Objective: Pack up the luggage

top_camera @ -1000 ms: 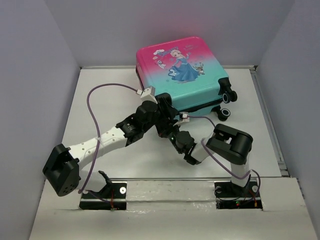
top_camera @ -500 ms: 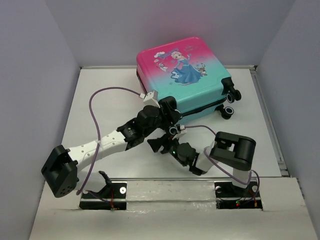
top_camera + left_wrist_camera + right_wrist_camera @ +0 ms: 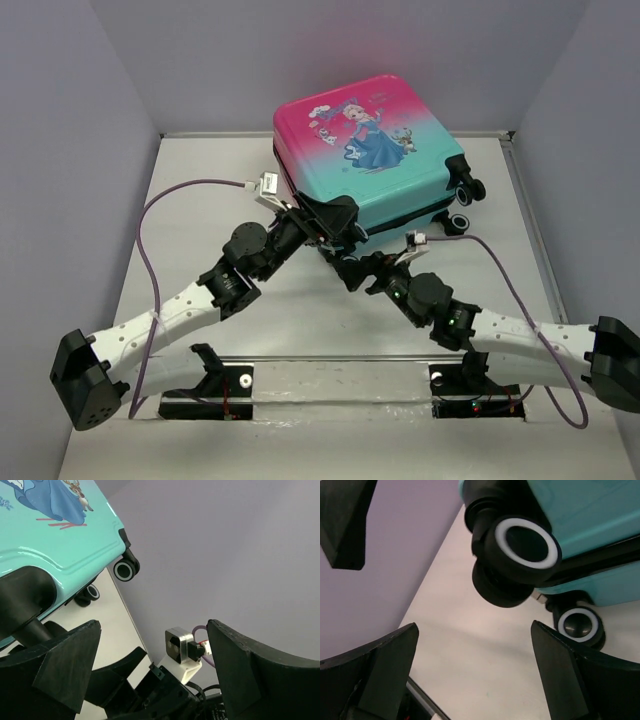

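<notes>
The luggage (image 3: 365,150) lies flat and closed at the back of the table, pink fading to teal, princess print on top, black wheels (image 3: 466,189) at its right end. My left gripper (image 3: 335,222) sits at the case's near edge, open, with nothing between its fingers. In the left wrist view the teal shell (image 3: 60,545) fills the upper left above the gripper (image 3: 155,655). My right gripper (image 3: 356,268) hovers just in front of the case, open and empty. The right wrist view shows a white-rimmed wheel (image 3: 527,545) close above the gripper (image 3: 475,655).
Grey walls enclose the white table (image 3: 200,200) at the back and both sides. A raised strip (image 3: 540,260) runs along the table's right edge. Purple cables (image 3: 150,250) loop off both wrists. The right wrist camera (image 3: 181,647) shows between my left fingers.
Both grippers have opened. The right arm has stretched out low to the right, the left arm has risen and reached toward the case. The luggage shifted slightly.
</notes>
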{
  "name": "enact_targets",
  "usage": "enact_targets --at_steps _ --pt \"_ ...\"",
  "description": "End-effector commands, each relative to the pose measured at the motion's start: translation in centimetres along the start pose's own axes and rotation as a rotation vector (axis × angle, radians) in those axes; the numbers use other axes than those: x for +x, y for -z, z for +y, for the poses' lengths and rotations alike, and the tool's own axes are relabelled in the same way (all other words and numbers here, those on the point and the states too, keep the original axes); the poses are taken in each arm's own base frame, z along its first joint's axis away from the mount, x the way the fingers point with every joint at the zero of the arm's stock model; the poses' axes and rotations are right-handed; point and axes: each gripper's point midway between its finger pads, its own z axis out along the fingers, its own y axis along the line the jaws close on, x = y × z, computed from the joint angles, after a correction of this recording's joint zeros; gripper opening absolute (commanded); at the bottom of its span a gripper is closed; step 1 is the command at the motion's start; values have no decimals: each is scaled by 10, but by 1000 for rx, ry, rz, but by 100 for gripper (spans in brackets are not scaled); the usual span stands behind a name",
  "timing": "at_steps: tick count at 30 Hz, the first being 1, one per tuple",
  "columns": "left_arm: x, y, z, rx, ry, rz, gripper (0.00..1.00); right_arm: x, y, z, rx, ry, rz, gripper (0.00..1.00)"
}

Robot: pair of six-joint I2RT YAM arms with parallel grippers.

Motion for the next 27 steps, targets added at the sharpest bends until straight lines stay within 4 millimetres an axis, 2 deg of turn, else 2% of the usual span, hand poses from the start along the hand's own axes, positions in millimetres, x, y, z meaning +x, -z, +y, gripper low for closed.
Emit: enact_targets --at_steps 1,2,5,7,8,10,14,15,16,17,18,20,22,23,25,26,27 --pt "-6 -3 -5 62 33 -25 99 -9 -9 -18 82 149 69 100" --pt "-4 -2 -5 66 24 -13 99 -11 -14 -7 48 149 86 100" --pt "-6 2 2 47 -6 -21 99 -24 -24 6 12 164 83 100" --pt "-7 10 11 20 -30 -31 99 -26 -32 -2 42 182 100 100" --pt "-6 13 15 10 -39 -29 99 -33 -37 1 44 183 90 100" --pt "-2 21 23 -8 -59 -14 99 -34 -45 -10 83 193 96 100" --pt "13 41 56 -102 -102 37 96 -33 -59 -12 84 198 126 100" --pt "21 49 73 -144 -108 53 95 -32 -61 -13 87 207 127 100" --pt "23 58 81 -167 -108 58 92 -38 -66 -12 88 221 119 100" --pt "25 63 93 -203 -104 47 90 -31 -70 -16 102 233 144 100" --pt "33 74 111 -242 -104 57 82 -30 -72 -17 108 246 151 100" --pt "39 82 126 -270 -99 61 73 -26 -77 -21 135 266 176 100" --pt "52 89 143 -300 -110 94 65 -21 -78 -31 173 306 209 95" --pt "56 90 149 -312 -119 108 63 -24 -81 -29 185 315 210 94" --pt "67 90 165 -347 -154 147 62 -23 -82 -38 230 352 225 93" --pt "71 88 167 -345 -166 163 61 -22 -80 -43 250 367 240 91" --pt "70 84 167 -346 -189 170 61 -27 -82 -43 265 386 232 82"
